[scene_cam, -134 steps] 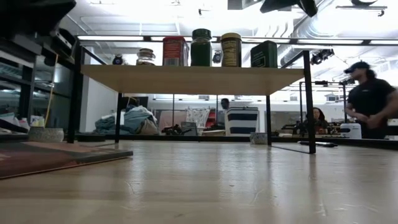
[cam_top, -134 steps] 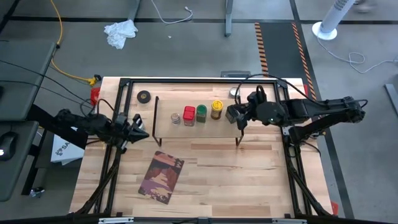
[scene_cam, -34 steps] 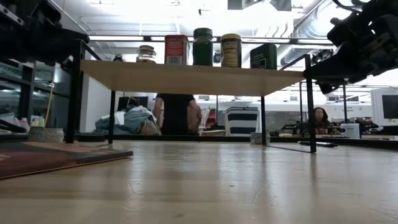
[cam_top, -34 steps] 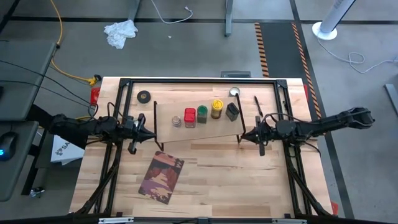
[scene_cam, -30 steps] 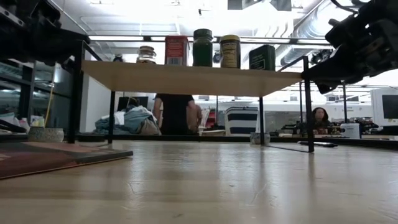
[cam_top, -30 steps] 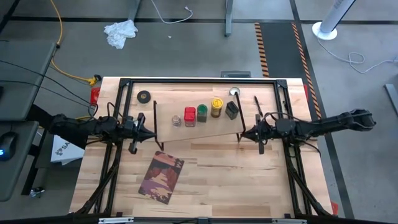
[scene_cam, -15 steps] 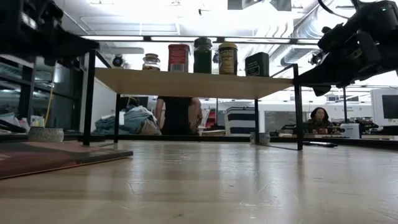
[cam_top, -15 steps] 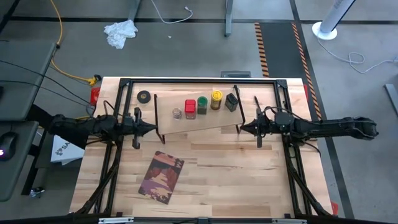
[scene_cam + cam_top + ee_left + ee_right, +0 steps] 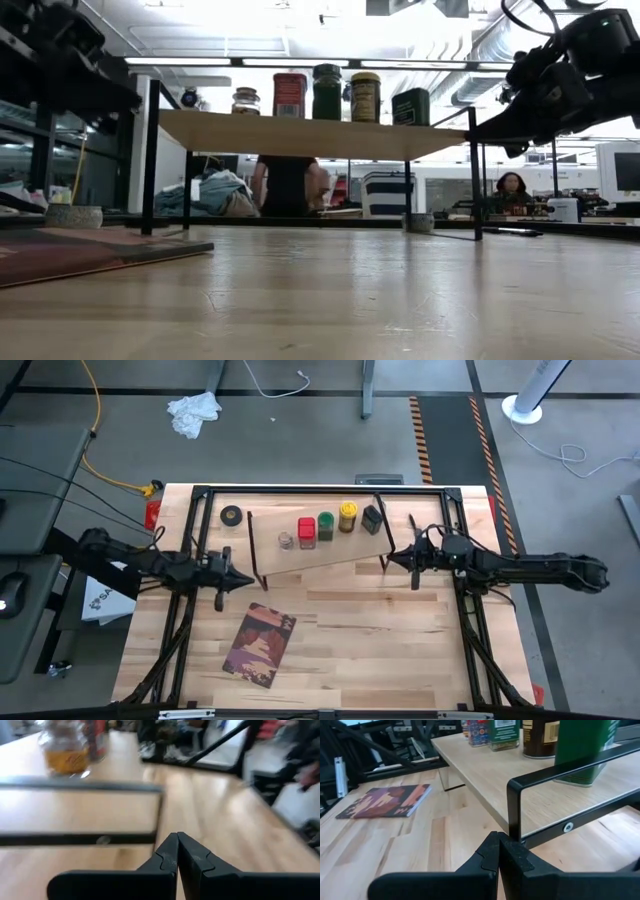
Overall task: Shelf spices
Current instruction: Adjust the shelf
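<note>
The shelf stands toward the back of the worktop, carrying all five spices: glass jar, red box, green-topped jar, yellow-topped jar and dark tin. The left pincer and right pincer, both pressed together, sit at the shelf's two ends by its wire legs. The step looks like nudging the loaded shelf; both ends should be pushed evenly and slowly so nothing topples. The shelf's long axis runs across the worktop, skewed, its right end farther back.

Wooden table, shelf, book, tape roll
</note>
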Robot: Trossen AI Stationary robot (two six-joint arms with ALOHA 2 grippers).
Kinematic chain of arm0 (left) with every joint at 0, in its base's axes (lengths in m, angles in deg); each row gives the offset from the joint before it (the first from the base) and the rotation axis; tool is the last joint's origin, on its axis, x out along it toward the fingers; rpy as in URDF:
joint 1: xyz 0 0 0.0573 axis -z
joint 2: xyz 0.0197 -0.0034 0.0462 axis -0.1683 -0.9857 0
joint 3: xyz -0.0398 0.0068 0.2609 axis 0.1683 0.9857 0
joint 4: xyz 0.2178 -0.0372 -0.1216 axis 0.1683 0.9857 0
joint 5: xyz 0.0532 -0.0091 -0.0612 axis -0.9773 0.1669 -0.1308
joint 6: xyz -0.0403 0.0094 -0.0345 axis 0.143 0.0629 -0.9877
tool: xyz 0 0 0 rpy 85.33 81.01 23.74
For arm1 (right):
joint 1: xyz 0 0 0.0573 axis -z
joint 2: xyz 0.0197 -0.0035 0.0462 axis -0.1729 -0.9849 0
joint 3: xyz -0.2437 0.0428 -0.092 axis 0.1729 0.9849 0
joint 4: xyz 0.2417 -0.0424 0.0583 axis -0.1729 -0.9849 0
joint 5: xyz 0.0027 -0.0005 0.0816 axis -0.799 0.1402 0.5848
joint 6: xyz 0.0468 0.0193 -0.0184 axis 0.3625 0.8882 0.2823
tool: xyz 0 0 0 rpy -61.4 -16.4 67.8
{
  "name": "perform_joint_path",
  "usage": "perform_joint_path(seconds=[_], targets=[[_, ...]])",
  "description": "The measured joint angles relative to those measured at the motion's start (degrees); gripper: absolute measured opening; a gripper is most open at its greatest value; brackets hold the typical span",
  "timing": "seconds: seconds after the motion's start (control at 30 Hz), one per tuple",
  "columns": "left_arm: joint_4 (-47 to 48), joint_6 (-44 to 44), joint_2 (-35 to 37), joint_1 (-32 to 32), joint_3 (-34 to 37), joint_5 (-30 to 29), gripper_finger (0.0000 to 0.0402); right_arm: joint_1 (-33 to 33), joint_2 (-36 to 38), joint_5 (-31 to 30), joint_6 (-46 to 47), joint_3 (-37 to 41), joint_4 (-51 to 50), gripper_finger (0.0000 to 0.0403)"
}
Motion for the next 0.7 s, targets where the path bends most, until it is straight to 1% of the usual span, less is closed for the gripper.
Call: perform_joint_path(seconds=[0.07, 0.17, 0.27, 0.4, 0.53, 0.6, 0.7], targets=[[0.3, 0.1, -1.2, 0.2, 0.0, -3.3, 0.0, 0.7, 0.0, -0.1, 0.0, 0.0, 0.0, 0.0], [-2.3, 3.0, -1.7, 0.2, 0.0, -7.4, 0.0, 1.4, 0.0, 0.0, 0.6, 0.0, 0.0, 0.0], [-3.7, 4.5, -1.7, 0.2, -0.1, -8.3, 0.0, 1.6, 0.0, -0.2, 1.0, 0.0, 0.0, 0.0], [-4.4, 4.1, -1.7, 0.2, -0.1, -7.5, 0.0, 1.6, 0.0, -0.2, 1.3, 0.0, 0.0, 0.0], [-3.4, 5.5, -1.7, 0.0, -0.1, -11.8, 0.0, 1.6, 0.0, -0.2, 3.7, 0.0, 0.2, 0.0], [-3.6, 5.2, -1.7, 0.0, -0.1, -11.0, 0.0, 1.6, 0.0, 0.8, 4.0, 0.0, 0.2, 0.0], [-4.5, -0.6, -1.7, 0.1, -0.1, -3.1, 0.0, 1.5, 0.0, 1.6, 4.0, 0.0, 0.2, 0.0]])
